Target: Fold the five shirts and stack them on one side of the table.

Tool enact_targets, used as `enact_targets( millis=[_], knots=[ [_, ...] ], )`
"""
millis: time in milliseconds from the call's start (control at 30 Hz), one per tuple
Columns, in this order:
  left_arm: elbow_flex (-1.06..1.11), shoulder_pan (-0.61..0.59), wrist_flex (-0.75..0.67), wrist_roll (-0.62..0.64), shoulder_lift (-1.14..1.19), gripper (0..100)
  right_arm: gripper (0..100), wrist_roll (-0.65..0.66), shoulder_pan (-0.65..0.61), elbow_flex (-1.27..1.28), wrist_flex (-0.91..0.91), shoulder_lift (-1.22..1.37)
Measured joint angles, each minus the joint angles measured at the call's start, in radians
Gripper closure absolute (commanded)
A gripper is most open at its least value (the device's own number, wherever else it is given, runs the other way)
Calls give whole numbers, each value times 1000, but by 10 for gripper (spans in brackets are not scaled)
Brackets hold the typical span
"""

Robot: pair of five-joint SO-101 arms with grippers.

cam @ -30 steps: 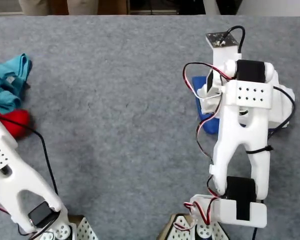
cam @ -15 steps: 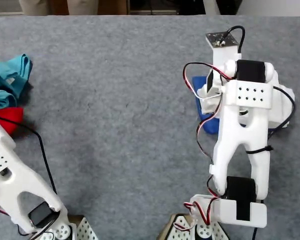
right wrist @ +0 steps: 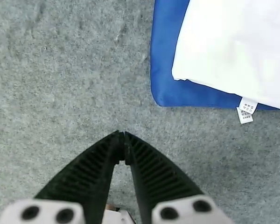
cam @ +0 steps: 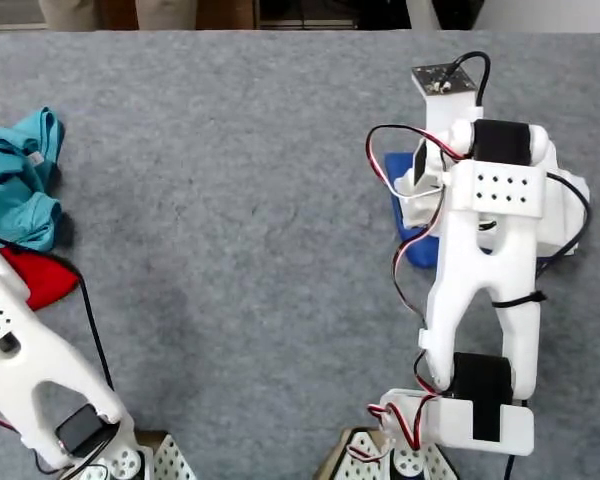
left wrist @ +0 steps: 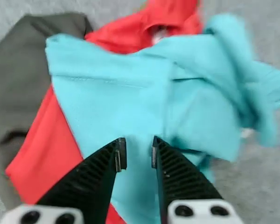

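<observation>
A teal shirt (left wrist: 130,93) lies crumpled over a red shirt (left wrist: 42,154) and a dark grey shirt (left wrist: 18,70). My left gripper (left wrist: 137,153) is partly open and closing above the teal shirt, with no fabric between its fingertips. In the high view the teal shirt (cam: 15,180) and red shirt (cam: 40,278) lie at the table's left edge beside the left arm (cam: 20,350). My right gripper (right wrist: 122,136) is shut and holds nothing. It hangs over bare table beside a folded blue shirt (right wrist: 168,70) with a folded white shirt (right wrist: 233,42) on top.
The grey felt table (cam: 230,230) is bare across its middle. The right arm (cam: 485,250) stands over the folded stack, hiding most of the blue shirt (cam: 405,215) and white shirt (cam: 572,195). Both arm bases sit at the front edge.
The left arm has come down a little toward the shirts. The red shirt slid toward the front edge and the teal shirt spread out toward the front. The right arm kept still.
</observation>
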Motion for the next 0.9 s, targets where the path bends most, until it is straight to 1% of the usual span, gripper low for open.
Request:
enact_targets(
  millis=[100, 200, 267, 467, 567, 733, 900],
  knots=[
    [0, -3, 0, 0, 77, 907, 993, 0, -2, 0, 0, 0],
    [-28, -3, 0, 0, 123, 984, 993, -2, -2, 0, 0, 0],
    [-55, -2, 0, 5, 138, 975, 993, -2, 0, 0, 0, 0],
    [-124, 6, 0, 95, 143, 982, 993, -2, 0, 0, 0, 0],
    [-135, 6, 0, 101, 141, 982, 993, -2, -2, 0, 0, 0],
    [-106, 6, 0, 112, 37, 982, 993, -2, 0, 0, 0, 0],
    [35, 17, 0, 117, -157, 982, 993, -2, -2, 0, 0, 0]
  ],
)
